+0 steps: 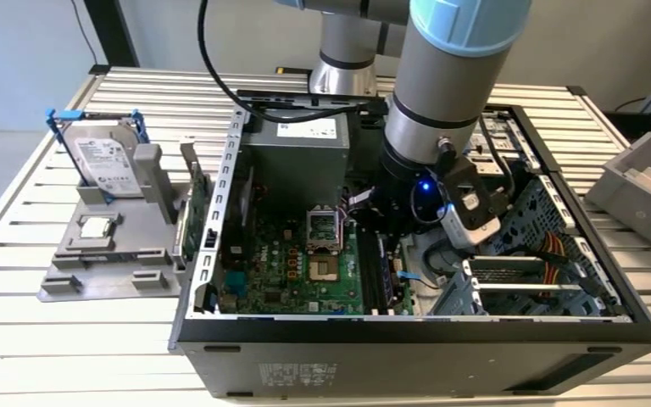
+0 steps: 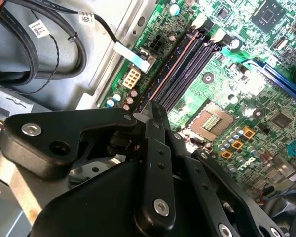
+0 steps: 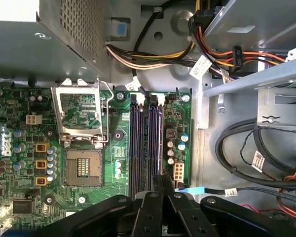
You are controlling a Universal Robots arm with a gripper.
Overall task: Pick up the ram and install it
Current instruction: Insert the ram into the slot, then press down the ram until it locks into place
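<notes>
Slatted metal table [image 1: 31, 339] under open computer case [image 1: 416, 339], gripper [image 3: 160, 185] closed, empty, above black memory slots [image 3: 147, 143].

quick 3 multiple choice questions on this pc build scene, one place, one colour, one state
1. The gripper hangs over:
A the memory slots
B a keyboard
C a monitor

2. The frame around the hard drive is:
A red
B blue
C yellow

3. The processor socket is:
A under a cooler
B taped over
C bare, with its cover flipped open

Key: 1 A, the first wrist view shows the long dark slots right beneath it. 2 B, blue bars edge the silver drive. 3 C, the contact grid is exposed beside the raised metal plate.
</notes>
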